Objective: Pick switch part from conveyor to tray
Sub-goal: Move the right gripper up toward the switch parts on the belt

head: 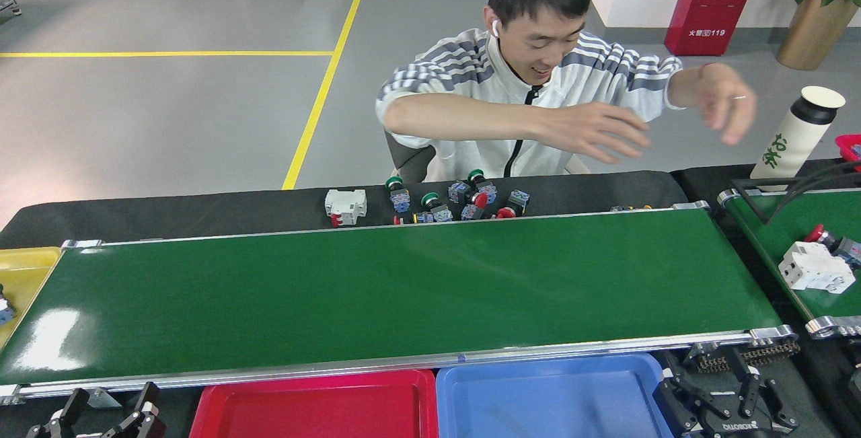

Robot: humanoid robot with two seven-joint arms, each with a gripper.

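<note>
My left gripper (101,414) sits low at the near-left corner, just this side of the conveyor's front rail, fingers spread and holding nothing. Beyond it at the far left a yellow tray (27,276) butts up to the belt's end. The conveyor (377,290) itself runs broad and glossy across my front — and it is bare, with no switch part riding on it anywhere I can see.

Tucked against the near rail are the red tray (316,404) and, touching its right side, the blue tray (551,397), both empty.

Across the belt, on the black cloth past the far rail, the switch parts (457,199) lie in a loose cluster — green and red push-button heads on blue bodies — with a white breaker (346,206) just to their left. That cluster is straight over the belt from the trays, roughly midway between my two arms and well apart from both, so neither has a clear claim. The parts lie at mixed angles; I can't read any one long axis from here.

A person sits behind them, both hands (599,130) up in the air and blurred.

My right gripper (730,394) waits at the near-right corner beside the blue tray, fingers apart, empty. Further right, on the second shorter belt (767,223), a white breaker and a red-headed part lie together — nearest my right side, though not on my conveyor. My judgement: nothing to pick until a part lands on the belt.
</note>
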